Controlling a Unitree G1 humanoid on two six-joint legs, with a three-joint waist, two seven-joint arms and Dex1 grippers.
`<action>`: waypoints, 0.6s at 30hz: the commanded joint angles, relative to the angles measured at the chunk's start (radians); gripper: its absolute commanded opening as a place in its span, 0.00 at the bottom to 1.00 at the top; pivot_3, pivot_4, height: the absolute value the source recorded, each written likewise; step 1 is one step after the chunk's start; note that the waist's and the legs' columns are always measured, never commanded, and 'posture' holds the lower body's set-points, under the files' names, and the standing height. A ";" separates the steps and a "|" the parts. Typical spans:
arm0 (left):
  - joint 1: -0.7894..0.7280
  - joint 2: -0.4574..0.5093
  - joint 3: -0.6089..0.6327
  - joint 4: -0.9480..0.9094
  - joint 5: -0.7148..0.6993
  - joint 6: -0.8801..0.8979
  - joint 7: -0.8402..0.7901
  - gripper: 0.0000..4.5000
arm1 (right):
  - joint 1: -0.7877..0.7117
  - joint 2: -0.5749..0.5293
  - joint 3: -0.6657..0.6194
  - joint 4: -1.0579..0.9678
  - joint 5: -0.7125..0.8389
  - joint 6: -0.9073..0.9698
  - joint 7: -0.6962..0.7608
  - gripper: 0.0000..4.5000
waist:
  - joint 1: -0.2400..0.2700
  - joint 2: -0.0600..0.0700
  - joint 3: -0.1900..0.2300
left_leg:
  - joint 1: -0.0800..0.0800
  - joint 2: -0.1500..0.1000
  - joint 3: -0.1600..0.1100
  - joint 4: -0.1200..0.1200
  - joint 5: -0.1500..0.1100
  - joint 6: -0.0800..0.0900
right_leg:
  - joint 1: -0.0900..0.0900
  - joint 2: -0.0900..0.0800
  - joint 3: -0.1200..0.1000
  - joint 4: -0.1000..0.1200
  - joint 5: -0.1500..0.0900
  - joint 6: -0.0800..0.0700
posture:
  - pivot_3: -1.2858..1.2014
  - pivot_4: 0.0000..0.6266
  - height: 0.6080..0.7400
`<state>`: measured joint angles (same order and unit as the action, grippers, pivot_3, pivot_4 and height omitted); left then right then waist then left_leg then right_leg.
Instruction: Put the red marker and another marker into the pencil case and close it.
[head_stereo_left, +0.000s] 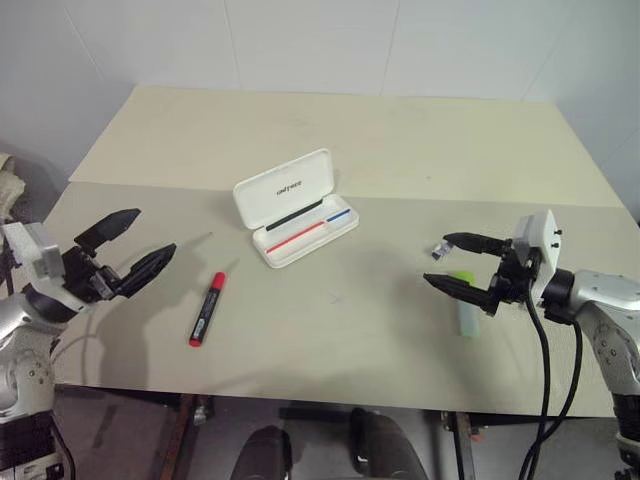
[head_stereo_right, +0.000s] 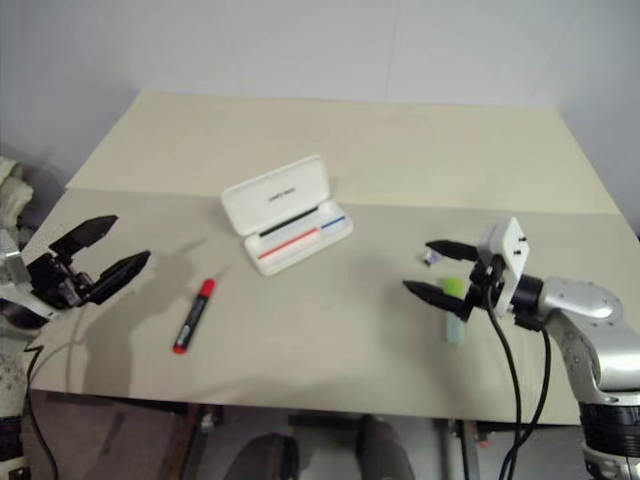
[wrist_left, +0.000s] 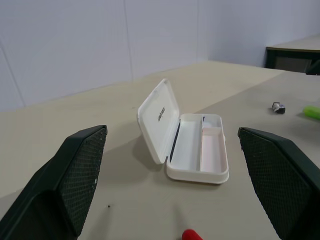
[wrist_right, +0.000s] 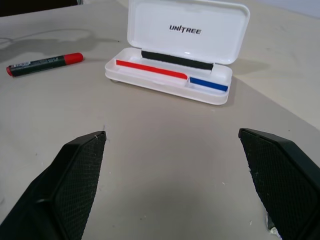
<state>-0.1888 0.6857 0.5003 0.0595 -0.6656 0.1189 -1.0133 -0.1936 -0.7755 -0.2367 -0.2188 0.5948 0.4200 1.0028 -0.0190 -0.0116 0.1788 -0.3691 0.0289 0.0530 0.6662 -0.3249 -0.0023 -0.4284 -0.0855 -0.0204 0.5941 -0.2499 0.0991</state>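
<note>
The pencil case (head_stereo_left: 295, 208) lies open at the table's middle, its lid propped up and red and blue stripes showing inside. The red marker (head_stereo_left: 207, 308) lies flat on the table, in front of the case and to its left. My left gripper (head_stereo_left: 148, 235) hovers open to the left of that marker, holding nothing. The pale green marker (head_stereo_left: 466, 305) rests near the front right, partly hidden behind my right gripper (head_stereo_left: 438, 262), which is open and empty just above it. In the right wrist view the case (wrist_right: 175, 55) and the red marker (wrist_right: 42, 62) lie ahead of the fingers.
A small dark and white bit (head_stereo_left: 437, 254) lies on the table beside the right gripper's upper finger. The beige table (head_stereo_left: 340, 130) reaches back to a white wall; its front edge runs just below both arms.
</note>
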 joint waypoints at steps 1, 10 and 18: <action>-0.056 0.021 -0.017 0.038 0.017 -0.034 -0.032 0.99 | 0.031 0.011 -0.057 -0.052 0.023 -0.014 -0.025 1.00 | 0.004 0.000 0.000 | 0.000 0.000 0.000 0.000 0.000 0.000 | 0.000 0.000 0.000 0.000 0.000 0.000 | 0.52 0.24 1.00; -0.200 -0.031 -0.141 0.084 0.042 -0.017 -0.028 0.99 | 0.125 0.050 -0.077 -0.158 0.059 0.004 -0.086 1.00 | 0.019 -0.001 0.000 | 0.000 0.002 0.001 0.001 0.000 -0.001 | 0.000 0.003 0.002 0.000 0.000 0.000 | 0.52 0.24 1.00; -0.255 -0.082 -0.255 0.063 0.100 0.052 0.041 0.99 | 0.097 0.084 -0.025 -0.144 0.049 -0.003 -0.093 1.00 | 0.017 -0.001 0.000 | 0.001 0.000 0.002 0.002 0.000 0.000 | 0.000 0.005 0.003 0.002 0.001 0.001 | 0.52 0.24 1.00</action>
<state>-0.4444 0.5994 0.2580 0.1670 -0.5803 0.1541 -0.9876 -0.0804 -0.6934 -0.2684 -0.3504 0.6377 0.4355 0.9012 -0.0022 -0.0128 0.1784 -0.3688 0.0292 0.0554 0.6681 -0.3252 -0.0027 -0.4283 -0.0797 -0.0171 0.5969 -0.2488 0.1001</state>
